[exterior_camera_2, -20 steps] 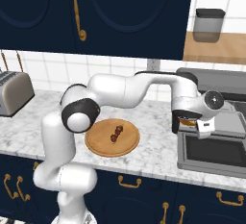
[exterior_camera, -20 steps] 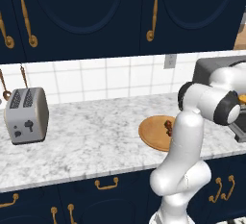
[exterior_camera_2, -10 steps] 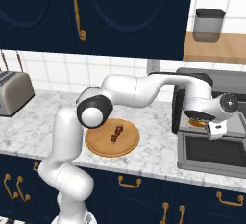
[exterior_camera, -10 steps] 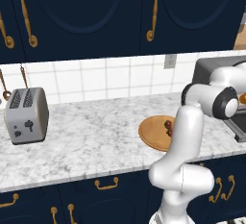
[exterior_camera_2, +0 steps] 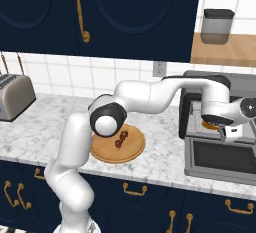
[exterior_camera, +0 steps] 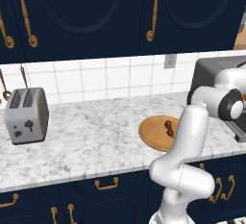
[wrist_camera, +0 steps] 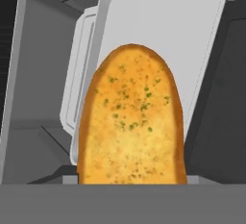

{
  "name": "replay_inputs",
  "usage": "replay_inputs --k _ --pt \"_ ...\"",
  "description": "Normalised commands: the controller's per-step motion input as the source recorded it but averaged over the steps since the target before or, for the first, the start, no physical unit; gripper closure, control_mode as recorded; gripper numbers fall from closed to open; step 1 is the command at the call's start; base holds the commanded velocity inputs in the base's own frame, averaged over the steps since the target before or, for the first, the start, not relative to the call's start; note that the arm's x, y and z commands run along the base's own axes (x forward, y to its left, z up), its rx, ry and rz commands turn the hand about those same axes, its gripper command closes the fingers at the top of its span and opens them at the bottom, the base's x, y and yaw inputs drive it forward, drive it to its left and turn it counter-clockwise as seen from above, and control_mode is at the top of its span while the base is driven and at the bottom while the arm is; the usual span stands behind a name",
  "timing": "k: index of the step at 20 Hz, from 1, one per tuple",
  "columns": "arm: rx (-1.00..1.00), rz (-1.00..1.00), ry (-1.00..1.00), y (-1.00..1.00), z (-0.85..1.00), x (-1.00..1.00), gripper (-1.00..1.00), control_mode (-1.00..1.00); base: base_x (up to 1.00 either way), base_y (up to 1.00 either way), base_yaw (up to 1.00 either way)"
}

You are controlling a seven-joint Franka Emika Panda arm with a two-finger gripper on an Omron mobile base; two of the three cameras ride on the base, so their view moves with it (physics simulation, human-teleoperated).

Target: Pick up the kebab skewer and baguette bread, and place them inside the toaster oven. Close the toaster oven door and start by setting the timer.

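Baguette bread sits right in front of the hand camera, over the pale tray inside the toaster oven, whose door hangs open. Your end effector is at the oven mouth; a bit of golden loaf shows under the hand in the right base view, so it looks clamped on the bread at medium width, though the fingertips are hidden behind it. Step in hand, as I read it: placing the bread. Next you need to lower it onto the tray, release, back out clear. Kebab skewer lies on the wooden plate on the tabletop, not yet fetched.
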Motion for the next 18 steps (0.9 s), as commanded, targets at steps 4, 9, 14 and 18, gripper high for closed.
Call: replay_inputs --k 4,9,14,18 --pt "0.00 -0.08 -0.02 0.18 0.00 0.21 1.00 -1.00 0.00 0.00 0.00" --pt "0.00 -0.08 0.00 0.23 -0.05 0.24 1.00 -1.00 0.00 0.00 0.00" --pt "0.00 -0.07 0.00 0.13 -0.13 0.27 1.00 -1.00 0.00 0.00 0.00" --pt "0.00 -0.04 0.00 0.02 -0.12 0.25 1.00 -1.00 0.00 0.00 0.00"
